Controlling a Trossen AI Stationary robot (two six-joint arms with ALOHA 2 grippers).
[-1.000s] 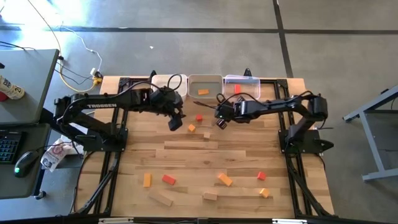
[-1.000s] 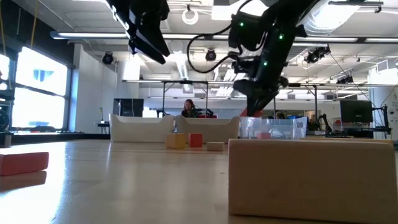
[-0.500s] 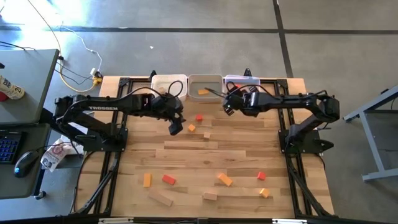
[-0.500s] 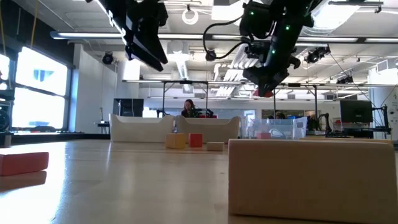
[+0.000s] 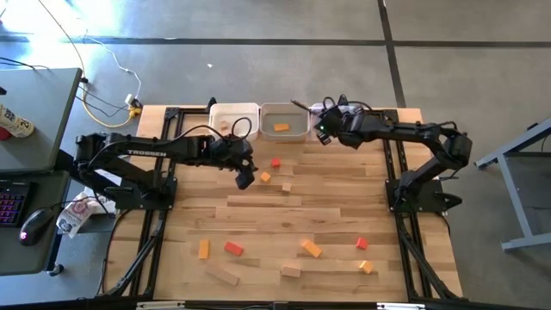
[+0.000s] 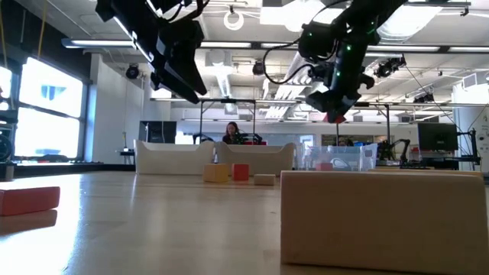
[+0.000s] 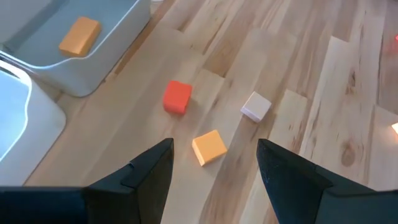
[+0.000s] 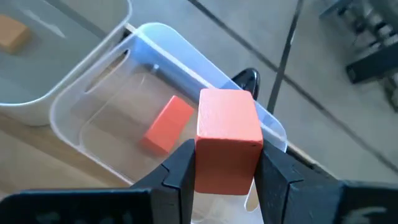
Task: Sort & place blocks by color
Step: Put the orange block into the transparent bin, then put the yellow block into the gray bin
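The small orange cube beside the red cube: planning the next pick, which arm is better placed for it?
Left. The open left gripper hangs right above the small orange wooden cube, while the right gripper holds a red wooden cube over the clear plastic bin.

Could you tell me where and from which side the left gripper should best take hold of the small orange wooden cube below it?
Probably from straight above: the open left gripper hovers over the small orange wooden cube, which lies flat and turned askew. Rotate the wrist so the fingers close on two opposite side faces.
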